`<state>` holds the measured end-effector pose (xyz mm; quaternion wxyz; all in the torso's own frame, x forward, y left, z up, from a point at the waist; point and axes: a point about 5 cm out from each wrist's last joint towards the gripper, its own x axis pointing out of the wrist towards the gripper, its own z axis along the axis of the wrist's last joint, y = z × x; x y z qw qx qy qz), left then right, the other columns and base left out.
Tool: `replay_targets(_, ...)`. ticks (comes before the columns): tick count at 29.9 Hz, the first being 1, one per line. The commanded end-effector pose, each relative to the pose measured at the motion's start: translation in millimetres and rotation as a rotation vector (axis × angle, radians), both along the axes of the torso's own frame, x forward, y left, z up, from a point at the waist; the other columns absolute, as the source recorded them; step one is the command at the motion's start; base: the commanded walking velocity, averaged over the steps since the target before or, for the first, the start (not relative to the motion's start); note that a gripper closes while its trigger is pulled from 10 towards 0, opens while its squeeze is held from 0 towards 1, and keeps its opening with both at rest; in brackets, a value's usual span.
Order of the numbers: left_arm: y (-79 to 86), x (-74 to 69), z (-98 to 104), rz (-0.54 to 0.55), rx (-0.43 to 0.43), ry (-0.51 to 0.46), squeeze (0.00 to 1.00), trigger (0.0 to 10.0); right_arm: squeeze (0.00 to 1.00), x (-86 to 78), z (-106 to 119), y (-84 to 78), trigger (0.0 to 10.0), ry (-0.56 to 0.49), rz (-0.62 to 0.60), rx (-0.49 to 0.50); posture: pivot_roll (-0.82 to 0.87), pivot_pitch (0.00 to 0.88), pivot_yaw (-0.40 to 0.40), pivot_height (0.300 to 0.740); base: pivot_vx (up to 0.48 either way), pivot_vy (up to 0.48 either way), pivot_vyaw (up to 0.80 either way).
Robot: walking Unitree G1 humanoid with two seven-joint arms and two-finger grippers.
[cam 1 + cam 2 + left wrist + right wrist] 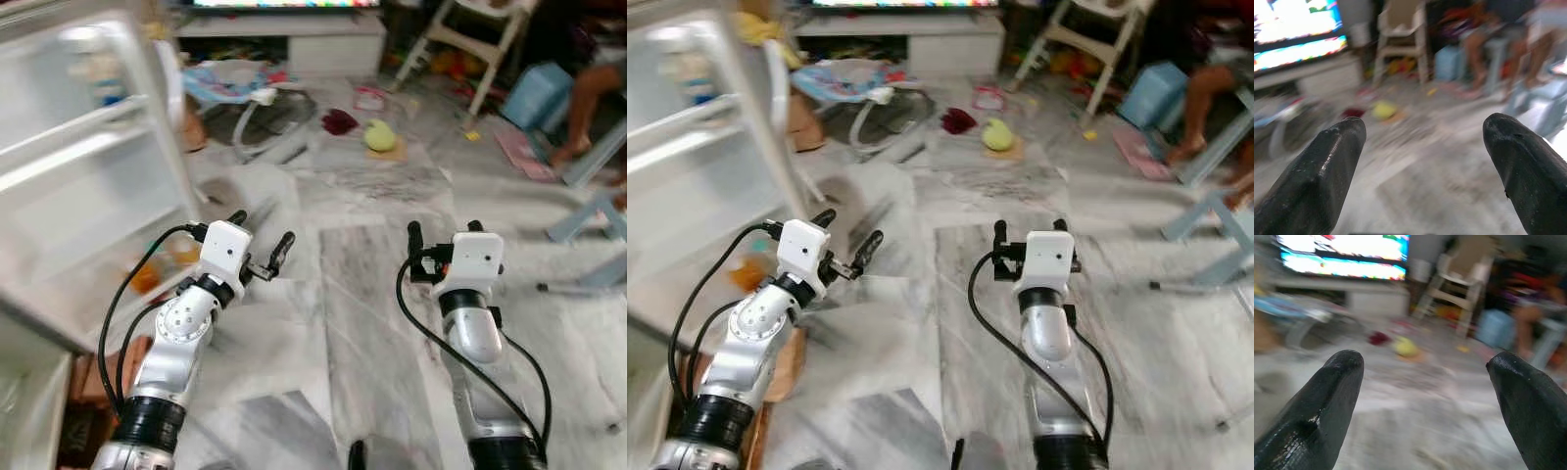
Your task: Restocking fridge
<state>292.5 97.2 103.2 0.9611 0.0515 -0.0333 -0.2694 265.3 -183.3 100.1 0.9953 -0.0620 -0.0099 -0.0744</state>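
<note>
Both arms up over grey-veined marble floor (372, 284), smooth and glossy. Left gripper (263, 245) sits centre-left of the head frame, white boxy wrist block, two long black fingers (1327, 171) spread wide, nothing between them; matte, rounded tips, slightly scuffed. Right gripper (443, 233) centre-right of the frame, same build, fingers (1322, 406) also wide apart and empty. Black cables loop from each wrist down the silver arm shells. Fridge (88, 176) fills the upper left to lower left of the frame: white plastic door standing open, white rails on its inner shelves, blurred; something orange (147, 277) low on a shelf, can't tell what it is. Left gripper is just beside the fridge's open edge, not touching. Upper centre: white TV cabinet (294, 39) with a lit screen above it, a baby bouncer (240, 93) with curved metal frame and patterned fabric, a yellow-green rounded soft toy (380, 135) on a tan mat, a dark red cloth lump (339, 121) near it. Upper right: white plastic high chair (480, 39), light-blue plastic stool (537, 93), a person's bare leg (588, 98). Wrist views are motion-blurred.
</note>
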Motion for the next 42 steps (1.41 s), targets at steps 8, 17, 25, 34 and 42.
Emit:
replay_targets(8, 15.3, 5.9, 6.5, 0.029, 0.019, -0.022, 0.0, 10.0, 0.0, 5.0, 6.2, 15.4, 10.0, -0.03, 0.036, 0.022, -0.04, 0.071, 0.01, 0.74, 0.435, 0.0, -0.8)
replay_targets(17, 11.3, 4.6, 5.1, 0.025, 0.005, -0.015, 0.0, 10.0, 0.0, 7.3, 7.7, 15.7, 10.0, -0.038, 0.041, 0.018, -0.04, 0.063, 0.004, 0.74, 0.456, 0.0, -0.8)
replay_targets(25, 8.4, 4.1, 3.4, 0.026, -0.003, -0.011, 0.0, 10.0, 0.0, 8.0, 9.1, 15.6, 10.0, -0.043, 0.046, 0.012, -0.04, 0.059, 0.001, 0.74, 0.468, 0.0, -0.8)
replay_targets(34, 8.5, 4.2, 2.3, 0.036, 0.003, -0.013, 0.0, 10.0, 0.0, 8.0, 8.5, 16.2, 10.0, -0.04, 0.049, 0.013, -0.05, 0.059, -0.002, 0.74, 0.275, 0.0, -0.6)
replay_targets(42, 14.1, 5.1, -0.5, 0.092, -0.016, 0.016, 0.0, 10.0, 0.0, 6.0, 6.9, 17.1, 10.0, -0.039, 0.056, 0.009, -0.05, 0.061, -0.001, 0.74, 0.047, 0.0, -0.1)
